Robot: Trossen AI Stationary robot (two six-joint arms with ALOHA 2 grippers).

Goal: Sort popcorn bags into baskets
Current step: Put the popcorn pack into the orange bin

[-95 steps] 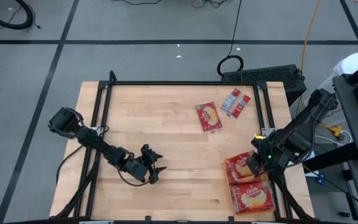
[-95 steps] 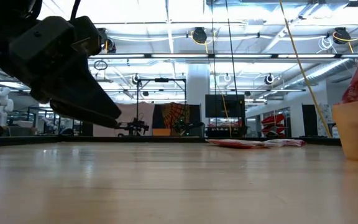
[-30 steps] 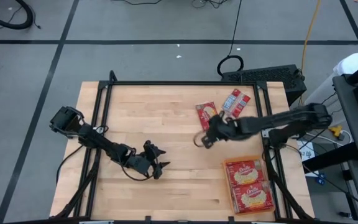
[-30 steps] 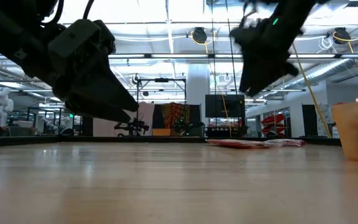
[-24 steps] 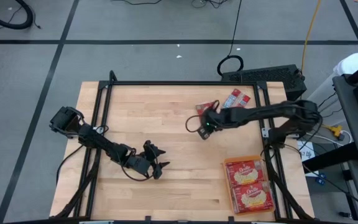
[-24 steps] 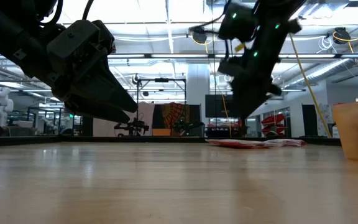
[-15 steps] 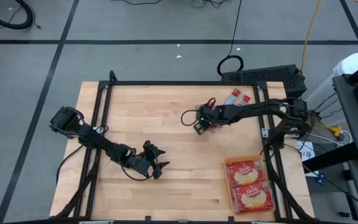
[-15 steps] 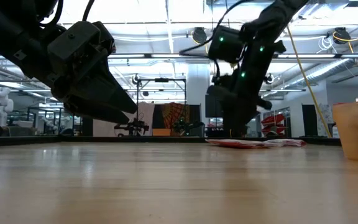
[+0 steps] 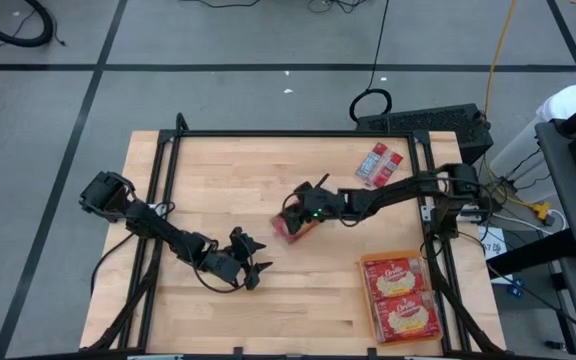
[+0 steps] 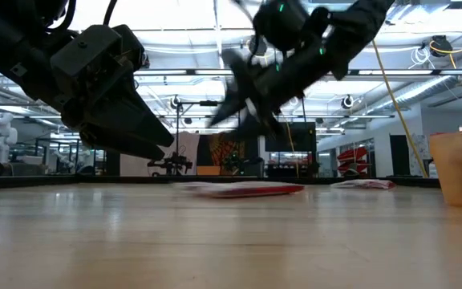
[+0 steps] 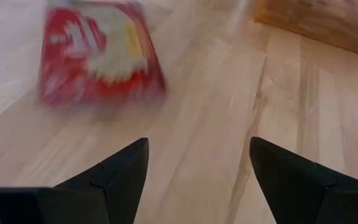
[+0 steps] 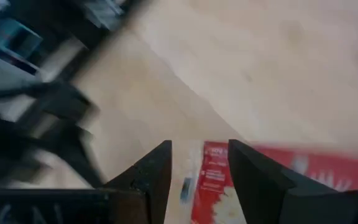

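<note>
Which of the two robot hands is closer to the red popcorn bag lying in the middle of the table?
The right gripper is closer, hovering right over the red popcorn bag. The left gripper waits farther off, toward the table's front edge.

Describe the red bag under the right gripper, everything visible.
The red bag is a small flat rectangular packet, glossy-looking, with a yellow-cream picture on its face. It lies flat on the wooden table near the middle, blurred in every view. The right gripper hangs just over it, fingers apart; contact cannot be judged. The low view shows it flat on the wood. It lies apart from the orange basket and from the other loose bag.
</note>
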